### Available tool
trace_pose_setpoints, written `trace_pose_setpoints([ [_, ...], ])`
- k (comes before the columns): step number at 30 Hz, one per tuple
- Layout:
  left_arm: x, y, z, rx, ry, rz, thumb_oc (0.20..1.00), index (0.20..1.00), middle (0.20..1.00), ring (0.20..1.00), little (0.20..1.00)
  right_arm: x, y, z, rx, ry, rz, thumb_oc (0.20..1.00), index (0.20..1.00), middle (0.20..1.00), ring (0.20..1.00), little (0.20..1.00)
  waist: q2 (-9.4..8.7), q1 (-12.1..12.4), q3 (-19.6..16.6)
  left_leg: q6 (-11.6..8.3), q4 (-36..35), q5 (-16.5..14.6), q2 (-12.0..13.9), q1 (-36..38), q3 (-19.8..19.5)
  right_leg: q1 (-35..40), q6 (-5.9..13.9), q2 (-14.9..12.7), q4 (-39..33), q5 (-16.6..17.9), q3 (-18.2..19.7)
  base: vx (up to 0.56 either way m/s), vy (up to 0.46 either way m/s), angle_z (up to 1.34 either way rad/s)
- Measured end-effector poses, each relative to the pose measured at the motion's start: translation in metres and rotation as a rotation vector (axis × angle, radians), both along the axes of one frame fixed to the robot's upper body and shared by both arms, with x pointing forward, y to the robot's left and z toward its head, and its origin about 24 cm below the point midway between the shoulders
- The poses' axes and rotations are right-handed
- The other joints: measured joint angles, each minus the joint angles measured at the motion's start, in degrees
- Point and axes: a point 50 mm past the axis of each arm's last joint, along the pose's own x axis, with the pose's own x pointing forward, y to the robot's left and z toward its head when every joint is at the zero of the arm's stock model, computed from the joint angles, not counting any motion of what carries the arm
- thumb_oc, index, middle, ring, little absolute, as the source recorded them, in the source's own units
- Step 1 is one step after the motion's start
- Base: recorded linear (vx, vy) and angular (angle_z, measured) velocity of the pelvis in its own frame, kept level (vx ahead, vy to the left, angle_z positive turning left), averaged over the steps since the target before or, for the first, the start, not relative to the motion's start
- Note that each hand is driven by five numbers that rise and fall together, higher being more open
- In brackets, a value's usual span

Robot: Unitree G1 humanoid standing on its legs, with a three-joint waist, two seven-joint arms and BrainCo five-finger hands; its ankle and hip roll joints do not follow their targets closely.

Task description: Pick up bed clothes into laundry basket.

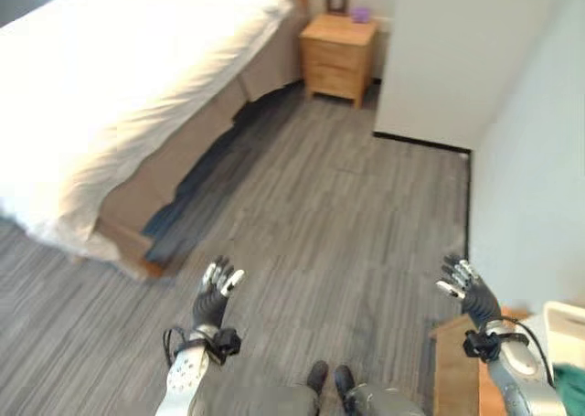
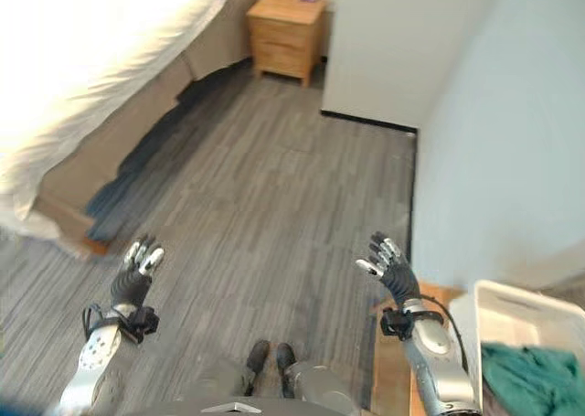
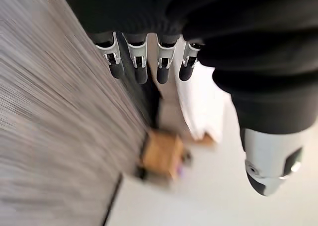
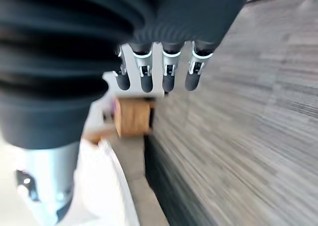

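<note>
A bed with white bedding (image 1: 110, 78) fills the upper left, its cover hanging down over the beige base. A white laundry basket (image 2: 512, 317) stands at the lower right on a wooden surface, with a teal cloth (image 2: 530, 375) inside. My left hand (image 1: 215, 299) is raised over the grey floor near the bed's foot, fingers straight and empty. My right hand (image 2: 393, 272) is held up in the same way just left of the basket, open and holding nothing. In the wrist views the left hand's fingers (image 3: 140, 64) and the right hand's fingers (image 4: 170, 69) are straight.
A wooden nightstand (image 1: 338, 55) stands at the bed's head, with a purple object and a small frame on top. A white wall corner (image 1: 439, 59) juts out at the right. Grey plank floor (image 1: 338, 215) lies between the bed and the wall.
</note>
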Motion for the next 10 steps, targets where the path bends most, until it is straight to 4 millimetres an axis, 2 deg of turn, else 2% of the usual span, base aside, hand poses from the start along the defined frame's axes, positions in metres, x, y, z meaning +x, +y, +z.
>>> trace_pose_setpoints([
  [1, 0.000, -0.007, -0.001, -0.007, 0.006, -0.031, 1.000, 1.000, 1.000, 1.000, 1.000, 0.000, 0.003, 0.005, 0.022, -0.030, -0.017, 1.000, 1.000, 1.000, 1.000, 1.000, -0.93, -1.39, -0.17, -2.50, 6.03, -1.38, 4.26, 2.21, 4.69, 2.43, 0.15, -1.31, -3.29, 0.01, -5.61, -0.12, -0.045, 1.81],
  [2, 0.003, -0.011, 0.000, -0.014, -0.003, -0.052, 1.000, 1.000, 1.000, 1.000, 1.000, 0.000, 0.005, 0.009, 0.042, -0.059, -0.036, 1.000, 1.000, 1.000, 1.000, 1.000, -2.03, -3.18, -0.49, -3.39, 6.63, -2.41, 5.90, 4.99, 6.84, 3.55, 1.02, -2.25, -4.82, -0.48, -7.80, -0.17, -0.041, 1.65],
  [3, 0.005, -0.014, 0.002, -0.016, -0.015, -0.061, 1.000, 1.000, 1.000, 1.000, 1.000, 0.002, 0.005, 0.010, 0.045, -0.069, -0.038, 1.000, 1.000, 1.000, 1.000, 1.000, -1.85, -3.50, -0.93, -3.36, 6.56, -2.38, 6.86, 6.56, 8.46, 3.87, 4.07, -2.23, -7.27, 0.11, -7.86, -0.12, 0.023, 1.15],
  [4, 0.012, -0.023, 0.006, -0.037, -0.040, -0.085, 1.000, 1.000, 1.000, 1.000, 1.000, 0.004, 0.001, 0.011, 0.039, -0.075, -0.050, 1.000, 1.000, 1.000, 1.000, 1.000, 0.97, -3.95, 0.12, -3.54, 5.41, -2.60, 9.75, 8.81, 9.16, 2.06, 10.93, -2.79, -3.56, -3.88, -11.26, -0.05, 0.086, 1.13],
  [5, 0.018, -0.028, 0.013, -0.041, -0.074, -0.107, 1.000, 1.000, 1.000, 1.000, 1.000, -0.001, -0.005, 0.012, 0.037, -0.078, -0.078, 1.000, 1.000, 1.000, 1.000, 1.000, 1.98, -5.72, -0.69, -6.44, 4.89, -2.74, 11.50, 9.05, 13.16, -0.15, 7.64, -5.35, 2.45, -5.98, -11.68, 0.03, 0.155, 2.02],
  [6, 0.030, -0.038, 0.017, -0.045, -0.095, -0.147, 1.000, 1.000, 1.000, 1.000, 1.000, -0.016, -0.012, 0.000, 0.060, -0.020, -0.140, 1.000, 1.000, 1.000, 1.000, 1.000, 3.47, -7.95, -1.97, -7.41, -2.81, -3.12, 10.92, 12.02, 16.13, 1.60, 5.31, -6.78, -1.35, -3.72, -16.70, 0.05, 0.118, 1.96],
  [7, 0.032, -0.041, 0.023, -0.048, -0.121, -0.159, 1.000, 1.000, 1.000, 1.000, 1.000, -0.021, -0.013, -0.003, 0.058, -0.004, -0.143, 1.000, 1.000, 1.000, 1.000, 1.000, 4.13, -8.04, -2.72, -7.05, -8.39, -2.87, 8.70, 13.33, 13.51, 1.34, 5.08, -6.36, -2.99, -2.53, -16.76, 0.03, 0.103, 1.31],
  [8, 0.034, -0.042, 0.030, -0.055, -0.156, -0.162, 1.000, 1.000, 1.000, 1.000, 1.000, -0.022, -0.014, -0.004, 0.052, 0.002, -0.139, 1.000, 1.000, 1.000, 1.000, 1.000, 6.08, -7.40, -2.81, -5.98, -12.53, -2.46, 6.93, 14.93, 11.49, 1.22, 4.90, -5.43, -3.96, -1.36, -16.84, 0.02, 0.053, 0.17],
  [9, 0.034, -0.043, 0.034, -0.061, -0.176, -0.157, 1.000, 1.000, 1.000, 1.000, 1.000, -0.019, -0.014, -0.004, 0.051, 0.003, -0.133, 1.000, 1.000, 1.000, 1.000, 1.000, 8.08, -7.14, -2.64, -3.77, -15.17, -1.04, 5.59, 16.06, 9.10, 1.12, 4.84, -3.78, -5.10, -0.14, -17.18, 0.03, 0.109, -0.22],
  [10, 0.033, -0.039, 0.033, -0.056, -0.170, -0.141, 1.000, 1.000, 1.000, 1.000, 1.000, -0.017, -0.005, -0.006, 0.082, 0.005, -0.124, 1.000, 1.000, 1.000, 1.000, 1.000, 7.64, -6.50, -2.42, -3.48, -15.75, -0.31, 5.11, 16.84, 8.97, 1.09, 5.13, -4.07, -4.69, 0.13, -16.16, 0.04, 0.114, -0.32],
])
